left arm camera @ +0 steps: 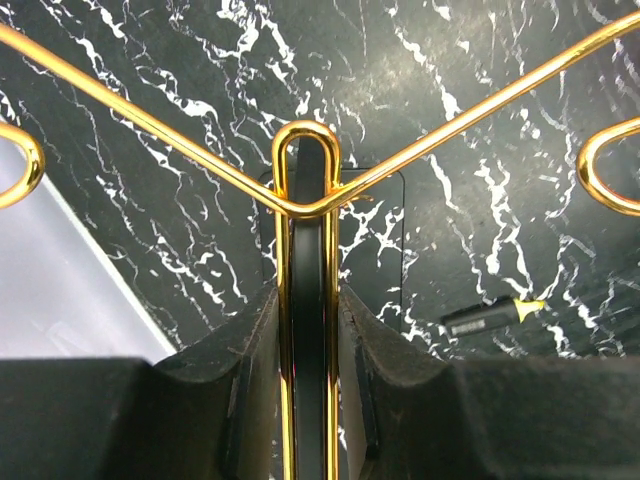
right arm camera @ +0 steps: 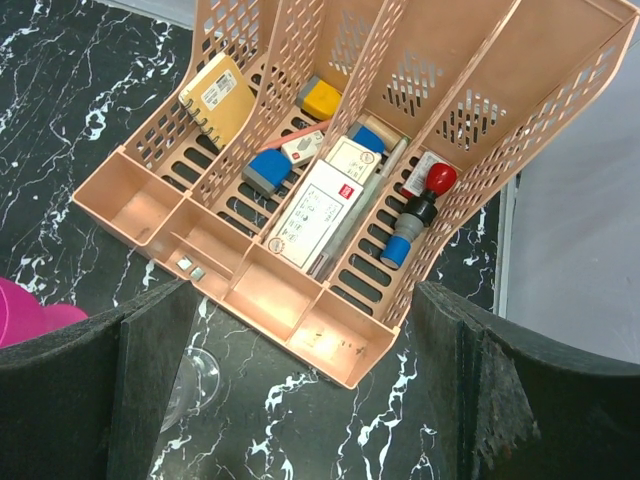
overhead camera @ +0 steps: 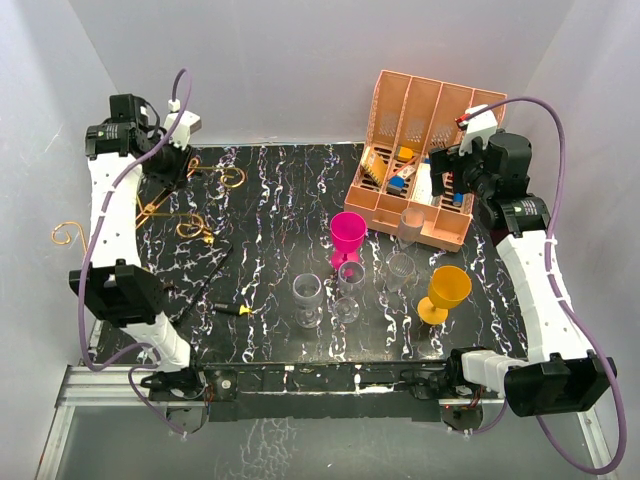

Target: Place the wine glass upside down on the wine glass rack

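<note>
The gold wire wine glass rack (overhead camera: 190, 200) stands at the table's back left, its curled arms spreading sideways. My left gripper (overhead camera: 172, 160) is shut on its central post (left arm camera: 307, 250), one finger pressed on each side of the doubled wire. Clear wine glasses (overhead camera: 308, 296) stand upright mid-table, with a pink glass (overhead camera: 348, 234) and an orange one (overhead camera: 446, 290) near them. My right gripper (overhead camera: 455, 165) hangs open over the pink file organiser (right arm camera: 300, 200), holding nothing. The foot of a clear glass (right arm camera: 195, 372) shows by its left finger.
The salmon-pink organiser (overhead camera: 425, 150) with stationery fills the back right. A black marker with a yellow tip (left arm camera: 490, 315) lies on the black marbled table (overhead camera: 270, 200) near the front left. White walls close in the table on three sides.
</note>
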### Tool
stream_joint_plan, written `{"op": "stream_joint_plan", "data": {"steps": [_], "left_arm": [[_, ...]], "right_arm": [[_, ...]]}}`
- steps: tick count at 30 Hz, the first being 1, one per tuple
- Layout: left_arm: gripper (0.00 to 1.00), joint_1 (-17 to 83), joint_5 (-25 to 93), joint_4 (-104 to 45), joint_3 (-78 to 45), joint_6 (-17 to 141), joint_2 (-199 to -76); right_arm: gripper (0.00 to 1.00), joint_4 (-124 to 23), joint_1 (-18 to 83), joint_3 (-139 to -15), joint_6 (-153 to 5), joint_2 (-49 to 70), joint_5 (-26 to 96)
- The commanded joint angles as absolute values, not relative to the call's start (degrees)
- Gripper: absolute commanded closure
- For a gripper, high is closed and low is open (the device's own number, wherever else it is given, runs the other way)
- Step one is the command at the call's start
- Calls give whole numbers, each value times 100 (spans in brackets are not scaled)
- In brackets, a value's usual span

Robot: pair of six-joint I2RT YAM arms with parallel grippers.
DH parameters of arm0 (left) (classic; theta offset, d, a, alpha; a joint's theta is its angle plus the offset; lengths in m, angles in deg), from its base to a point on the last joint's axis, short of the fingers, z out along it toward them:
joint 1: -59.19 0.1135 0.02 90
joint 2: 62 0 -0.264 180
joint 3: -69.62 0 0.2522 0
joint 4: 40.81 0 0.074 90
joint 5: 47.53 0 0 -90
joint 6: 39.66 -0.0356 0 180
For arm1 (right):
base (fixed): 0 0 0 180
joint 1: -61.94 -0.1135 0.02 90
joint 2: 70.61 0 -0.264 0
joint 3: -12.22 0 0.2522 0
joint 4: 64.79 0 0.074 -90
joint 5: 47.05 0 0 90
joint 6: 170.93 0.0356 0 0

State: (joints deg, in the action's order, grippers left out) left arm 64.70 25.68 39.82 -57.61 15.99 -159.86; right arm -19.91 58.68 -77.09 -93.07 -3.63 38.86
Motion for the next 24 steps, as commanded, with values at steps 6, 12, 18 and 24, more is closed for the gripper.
{"op": "stream_joint_plan", "data": {"steps": [6, 12, 18, 24], "left_arm": [[100, 6216, 2216, 3035, -6890, 3000, -16803], [98, 5917, 2846, 2297, -6892, 3930, -16953], [99, 5797, 3406, 2405, -7290, 4911, -17427], [98, 5804, 3526, 2253, -7340, 5218, -17523]], "right_arm": [[2, -2252, 5885, -7868, -9373, -311, 3888], [2, -2262, 5881, -7860, -9391, -277, 3917], [1, -2264, 5884, -7899, -9401, -208, 3880], [1, -2193, 5879, -8029, -9425, -64, 3723]]}}
